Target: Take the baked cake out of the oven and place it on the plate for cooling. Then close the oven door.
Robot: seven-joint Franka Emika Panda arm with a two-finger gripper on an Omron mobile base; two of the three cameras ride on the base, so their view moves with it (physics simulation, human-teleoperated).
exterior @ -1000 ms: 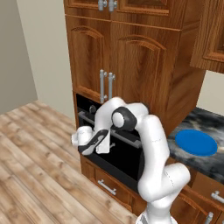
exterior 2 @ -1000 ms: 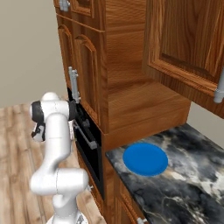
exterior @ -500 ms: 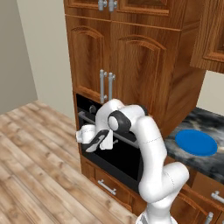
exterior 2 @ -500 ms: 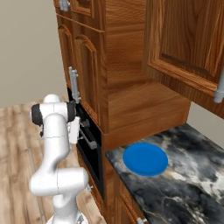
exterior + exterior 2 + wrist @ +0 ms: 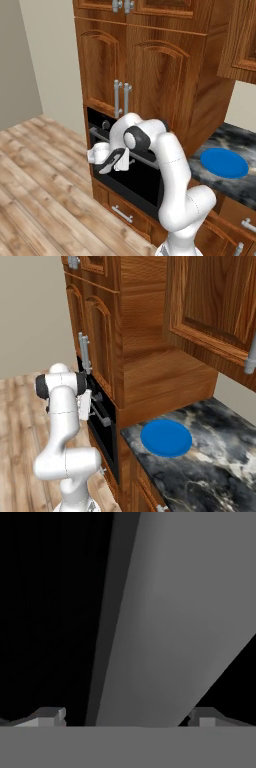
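Claw (image 5: 126, 161) stands at the front of the oven door (image 5: 135, 177), fingers spread wide apart and clamped on nothing. In the hand view the two dark fingertips (image 5: 50, 717) sit one to each side of a broad grey bar, the silver handle (image 5: 165, 637), which runs up between them against a black background; whether the tips touch the bar cannot be told. In the left base view the claw sits at the handle's level on the upper part of the door, with the white wrist behind it.

Oven (image 5: 102, 125): black, built into the tall wooden cabinet (image 5: 150, 75), door shut flat against the front. One round knob shows on the control strip above the claw.

Right base view: the claw (image 5: 88, 406) is seen side-on, pressed close to the door edge (image 5: 107, 431) just below the vertical cabinet handles (image 5: 84, 351).

Plate (image 5: 224, 162): bright blue, round, flat on the dark marbled tabletop (image 5: 250, 145) to the right of the oven, well apart from the claw. Nothing lies on the plate (image 5: 166, 437).

Baked cake: cannot be located behind the closed door.

Below the oven, a wooden drawer (image 5: 125, 212) with a horizontal silver pull.
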